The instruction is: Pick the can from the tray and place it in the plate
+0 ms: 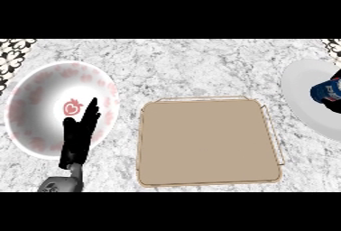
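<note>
Holding the blue can (326,91) over the plain plate (300,85), our right hand (335,104) had fingers curled round it | tray (206,142) bare | left hand (78,135) rested, fingers straight, over the pink-patterned plate (40,90).

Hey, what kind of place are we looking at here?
Probably a kitchen counter: a grey marbled stone top carrying a tan tray, a patterned plate at the left, and a white plate at the right with a blue can over it.

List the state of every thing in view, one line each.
Blue can: off the tray, over the plain white plate, right hand curled round it.
Tan square tray: holds nothing.
Plain white plate: partly cut off at the right edge.
Pink-patterned white plate: holds nothing.
Left hand: open, resting, fingers up.
Right hand: shut on the can.
</note>
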Controlling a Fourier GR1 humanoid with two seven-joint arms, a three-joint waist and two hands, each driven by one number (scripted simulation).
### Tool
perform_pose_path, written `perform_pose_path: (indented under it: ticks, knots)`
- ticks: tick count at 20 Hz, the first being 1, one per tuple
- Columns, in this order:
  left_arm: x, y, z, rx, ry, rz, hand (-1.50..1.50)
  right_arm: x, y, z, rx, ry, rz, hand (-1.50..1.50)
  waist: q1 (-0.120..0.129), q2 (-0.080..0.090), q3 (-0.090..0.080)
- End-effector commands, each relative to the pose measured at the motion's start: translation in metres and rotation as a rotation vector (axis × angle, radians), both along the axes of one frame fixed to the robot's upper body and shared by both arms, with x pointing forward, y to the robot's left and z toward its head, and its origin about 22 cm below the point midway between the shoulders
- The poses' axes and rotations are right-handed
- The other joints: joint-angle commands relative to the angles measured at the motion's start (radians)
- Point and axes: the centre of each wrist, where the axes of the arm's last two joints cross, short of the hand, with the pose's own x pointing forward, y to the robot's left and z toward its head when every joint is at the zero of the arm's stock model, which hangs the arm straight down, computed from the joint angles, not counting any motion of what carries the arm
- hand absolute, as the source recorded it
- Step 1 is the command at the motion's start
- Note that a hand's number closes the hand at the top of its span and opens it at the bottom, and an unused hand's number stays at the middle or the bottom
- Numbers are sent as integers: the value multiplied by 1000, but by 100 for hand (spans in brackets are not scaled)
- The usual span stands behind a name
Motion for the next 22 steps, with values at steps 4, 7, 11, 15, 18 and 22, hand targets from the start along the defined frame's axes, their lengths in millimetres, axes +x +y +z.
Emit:
perform_pose_path:
  ticks: [4, 7, 11, 15, 18, 22]
  knots:
    - [8, 8, 15, 9, -8, -9, 0, -23, -25, -15, 59, 144, 79, -150, 11, 4, 2]
    - [8, 14, 2, 9, -17, 1, 0, -9, -17, 0, 140, 31, 177, -150, 0, 1, 1]
    - [-1, 6, 10, -1, 14, -2, 0, -16, -23, -5, 358, -188, 218, -150, -12, -8, 3]
    - [0, 12, 2, -1, 1, 15, 0, -23, -42, 14, 618, -374, 177, -150, -15, -1, 3]
    - [1, 16, 7, -5, 11, 6, 0, -42, -61, 12, 730, -414, 163, -150, -12, 1, 3]
    - [2, 1, 15, -8, -3, 0, 0, -56, -73, 11, 771, -365, 181, -150, -1, 0, 3]
